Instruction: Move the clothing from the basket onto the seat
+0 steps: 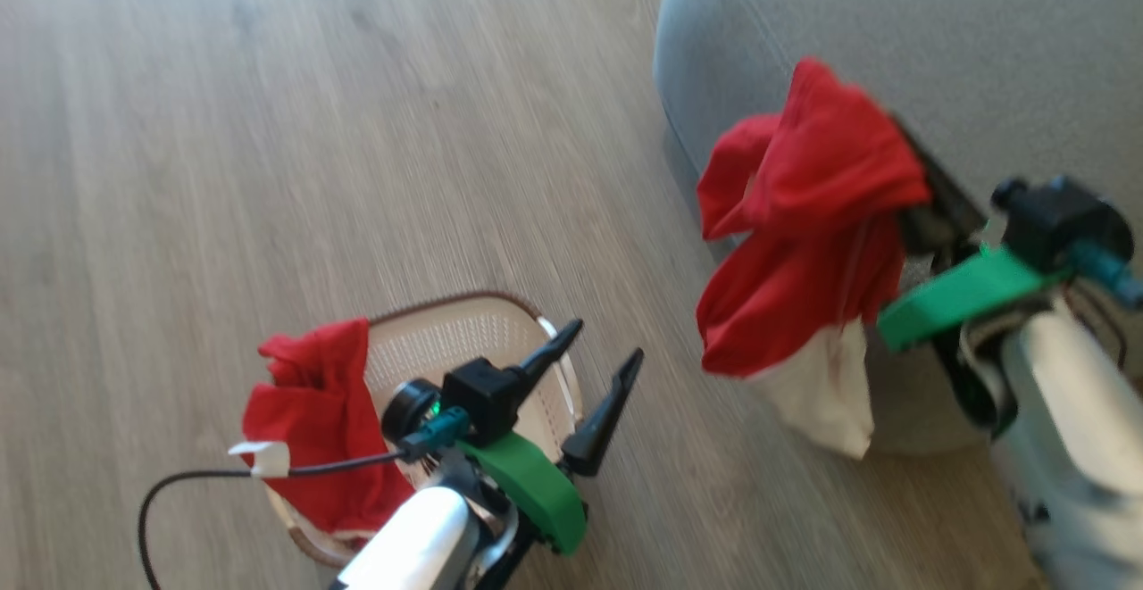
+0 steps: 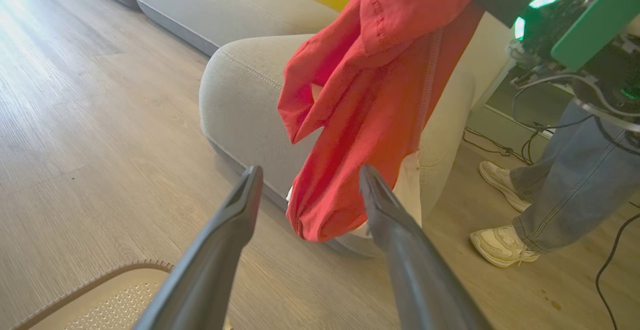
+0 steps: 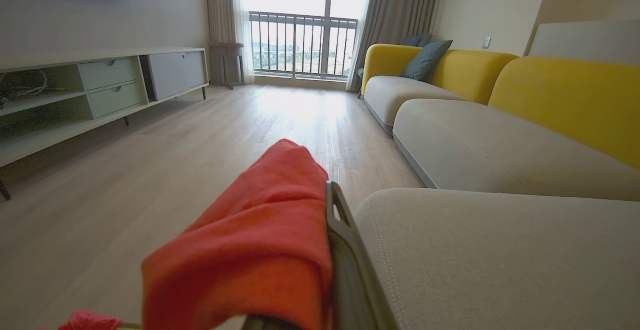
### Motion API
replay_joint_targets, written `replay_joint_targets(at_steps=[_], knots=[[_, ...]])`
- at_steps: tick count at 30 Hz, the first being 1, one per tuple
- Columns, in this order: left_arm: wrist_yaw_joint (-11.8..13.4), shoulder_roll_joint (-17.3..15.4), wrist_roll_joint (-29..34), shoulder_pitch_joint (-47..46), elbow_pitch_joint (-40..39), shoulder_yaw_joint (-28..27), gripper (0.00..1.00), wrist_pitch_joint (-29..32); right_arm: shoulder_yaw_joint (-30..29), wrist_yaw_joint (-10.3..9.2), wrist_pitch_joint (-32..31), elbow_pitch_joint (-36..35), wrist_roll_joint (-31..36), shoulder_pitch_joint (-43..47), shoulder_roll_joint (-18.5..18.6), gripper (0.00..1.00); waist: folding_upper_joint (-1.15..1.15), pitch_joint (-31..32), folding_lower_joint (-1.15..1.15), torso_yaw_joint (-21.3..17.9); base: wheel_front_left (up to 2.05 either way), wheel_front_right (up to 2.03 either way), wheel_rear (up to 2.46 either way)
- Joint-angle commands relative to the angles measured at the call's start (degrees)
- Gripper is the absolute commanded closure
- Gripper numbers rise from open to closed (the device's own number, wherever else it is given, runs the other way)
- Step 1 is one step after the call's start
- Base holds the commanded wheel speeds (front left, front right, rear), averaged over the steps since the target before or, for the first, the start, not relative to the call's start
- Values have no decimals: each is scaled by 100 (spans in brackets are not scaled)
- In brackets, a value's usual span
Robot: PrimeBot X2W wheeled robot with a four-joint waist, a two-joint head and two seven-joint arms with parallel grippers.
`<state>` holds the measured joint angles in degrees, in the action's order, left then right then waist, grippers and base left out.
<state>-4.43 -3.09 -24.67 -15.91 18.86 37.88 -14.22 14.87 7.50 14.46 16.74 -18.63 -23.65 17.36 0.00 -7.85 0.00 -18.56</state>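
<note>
A red garment [image 1: 312, 429] lies in the basket [image 1: 464, 340] just under the left gripper [image 1: 607, 340] (fingers spread wide), while the right gripper [image 1: 924, 184] pinches a red-and-white bundle [image 1: 804, 242], which hangs beside the seat [image 1: 938, 28] at its rounded edge.

Beside the seat [image 3: 500, 250], the clothing [image 3: 260, 240] covers 1 finger of the right gripper [image 3: 327, 192]. Past the seat, a person [image 2: 565, 180] is cut off above the knees. The basket [image 2: 100, 300] in front of the seat runs off the bottom edge.
</note>
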Motion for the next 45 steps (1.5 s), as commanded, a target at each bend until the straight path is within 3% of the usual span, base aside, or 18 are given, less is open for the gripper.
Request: replay_joint_targets(at_steps=[1,8,12,14,24,29,32,40,41,42,43,44,45], knots=[[-26,21,62,-251,-127,-240,0,-77,-63,-1,54,-114,23,-399,-26,100,0,-237,0,-73,0,0,0],[-114,-58,286,-510,-141,-470,0,-77,-738,-1,54,562,77,-1646,-561,100,0,-1227,0,31,0,0,0],[-147,-184,384,-675,-182,-590,0,-77,-1422,-1,54,882,273,-2615,-633,100,0,-1767,0,155,0,0,0],[-157,-297,442,-721,-205,-683,0,-77,-2137,-1,54,1085,465,-3406,-572,100,0,-2090,0,263,0,0,0],[-191,-492,610,-561,-318,-624,0,-77,-4226,-1,14,2071,1515,-5754,64,100,0,-2929,0,632,0,0,0],[-129,-662,602,-521,-598,-767,0,-75,-5203,-1,-70,2278,2081,-6200,404,100,0,-3614,0,726,0,0,0],[-72,-787,601,-536,-720,-870,0,-55,-5526,-1,-94,2379,2362,-6165,408,100,0,-3903,0,728,0,0,0],[69,-1077,554,-564,-1031,-1130,0,-3,-6386,-1,27,2766,3379,-5695,-168,100,0,-4485,0,742,0,0,0],[80,-1085,541,-547,-1038,-1144,0,-6,-6432,-1,37,2783,3465,-5682,-235,96,0,-4464,0,721,0,0,0],[90,-1083,523,-530,-1039,-1156,0,-9,-6477,-1,43,2802,3537,-5663,-298,79,0,-4426,0,700,0,0,0],[98,-1079,505,-515,-1034,-1167,0,-12,-6484,-1,47,2807,3618,-5635,-352,58,0,-4370,0,672,0,0,0],[103,-1072,489,-504,-1026,-1177,0,-17,-6451,-1,49,2778,3705,-5598,-393,12,0,-4298,0,640,0,0,0],[105,-1060,474,-499,-1019,-1185,0,-22,-6402,-1,50,2763,3790,-5555,-421,0,0,-4221,0,611,0,0,0]])
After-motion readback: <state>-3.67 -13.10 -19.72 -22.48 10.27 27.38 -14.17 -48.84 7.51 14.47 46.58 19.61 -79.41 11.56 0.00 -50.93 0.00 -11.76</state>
